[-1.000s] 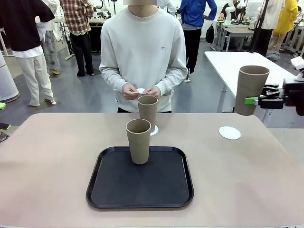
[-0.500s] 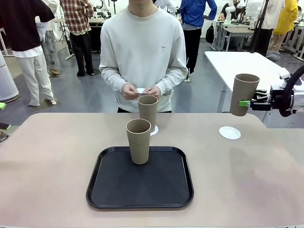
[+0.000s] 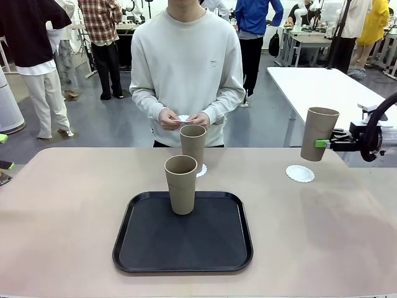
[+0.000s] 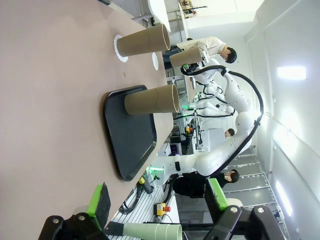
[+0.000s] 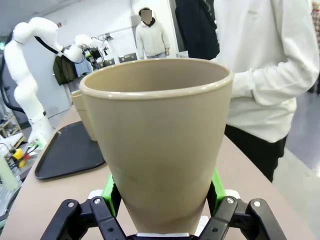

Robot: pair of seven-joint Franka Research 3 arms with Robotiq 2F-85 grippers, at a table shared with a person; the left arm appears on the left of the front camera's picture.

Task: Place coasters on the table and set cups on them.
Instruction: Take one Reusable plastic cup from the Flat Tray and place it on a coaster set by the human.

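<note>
My right gripper [image 3: 325, 143] is shut on a tan cup [image 3: 319, 133], held upright in the air just above and right of a white lacy coaster [image 3: 300, 173] on the beige table [image 3: 62, 211]. In the right wrist view that cup [image 5: 160, 135] sits between the green pads [image 5: 111, 192]. A second cup [image 3: 193, 144] stands on a coaster [image 3: 201, 169] in front of the person. The third cup [image 3: 180, 184] stands on the black tray [image 3: 183, 239]. The person's hands hold another coaster [image 3: 184, 118]. My left gripper [image 4: 157, 200] is open with nothing in it.
The person stands at the table's far edge, hands close to the middle cup. A white table [image 3: 322, 81] lies behind my right arm. In the left wrist view the tray [image 4: 132, 135] and two cups [image 4: 145, 41] lie ahead across bare tabletop.
My right gripper has carried the cup lower and farther from the camera, towards the right-hand coaster. The other cups, the tray and the person's hands have stayed put.
</note>
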